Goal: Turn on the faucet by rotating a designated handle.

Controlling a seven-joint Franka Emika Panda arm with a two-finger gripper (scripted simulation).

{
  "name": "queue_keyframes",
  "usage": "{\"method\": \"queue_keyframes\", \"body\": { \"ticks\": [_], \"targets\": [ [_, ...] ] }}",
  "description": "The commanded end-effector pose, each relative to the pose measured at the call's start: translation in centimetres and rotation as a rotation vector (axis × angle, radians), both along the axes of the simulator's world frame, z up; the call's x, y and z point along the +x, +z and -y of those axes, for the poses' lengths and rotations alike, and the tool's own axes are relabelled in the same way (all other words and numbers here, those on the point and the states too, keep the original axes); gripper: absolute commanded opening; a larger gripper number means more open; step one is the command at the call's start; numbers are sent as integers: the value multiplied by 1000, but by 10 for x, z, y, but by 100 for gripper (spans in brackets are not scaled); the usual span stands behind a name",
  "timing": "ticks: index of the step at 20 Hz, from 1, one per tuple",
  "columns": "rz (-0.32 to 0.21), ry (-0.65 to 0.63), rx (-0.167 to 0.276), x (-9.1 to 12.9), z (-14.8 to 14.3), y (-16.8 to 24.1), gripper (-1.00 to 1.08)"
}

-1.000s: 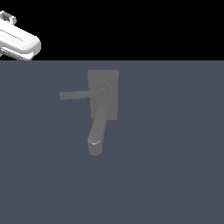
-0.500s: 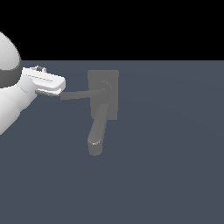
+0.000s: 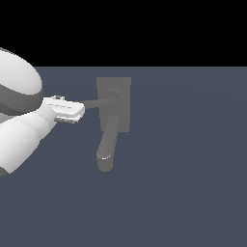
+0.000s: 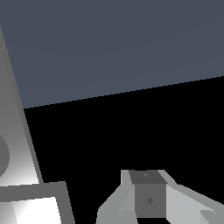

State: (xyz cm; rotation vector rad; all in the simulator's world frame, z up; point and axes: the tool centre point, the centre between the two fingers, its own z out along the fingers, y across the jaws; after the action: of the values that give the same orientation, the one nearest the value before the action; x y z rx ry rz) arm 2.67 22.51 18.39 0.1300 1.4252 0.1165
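Observation:
The grey faucet (image 3: 114,103) has a flat back plate, and its thick spout (image 3: 108,144) points toward the camera. The thin handle (image 3: 96,102) runs from a round hub toward the exterior view's left. My gripper (image 3: 79,113), a white hand seen side-on, is at the handle's free end and covers its tip. I cannot make out any gap between the fingers there. In the wrist view one grey finger (image 4: 148,199) shows, beside a pale grey slanted surface (image 4: 15,144) of the faucet. Whether anything is gripped is hidden.
The faucet stands on a plain blue-grey floor (image 3: 183,169) under a black background. My bulky white arm (image 3: 19,125) fills the exterior view's left edge.
The arm has swung down from the exterior view's upper left corner and rightward. The hand has gone from far off the faucet to the handle's free end. The faucet looks unmoved.

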Motion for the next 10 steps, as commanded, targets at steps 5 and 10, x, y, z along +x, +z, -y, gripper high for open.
{"method": "queue_keyframes", "body": {
  "ticks": [5, 10],
  "targets": [
    [-80, -9, -33, -3, 7, -40, -100],
    [-98, -11, -41, -4, 9, -49, -100]
  ]
}}
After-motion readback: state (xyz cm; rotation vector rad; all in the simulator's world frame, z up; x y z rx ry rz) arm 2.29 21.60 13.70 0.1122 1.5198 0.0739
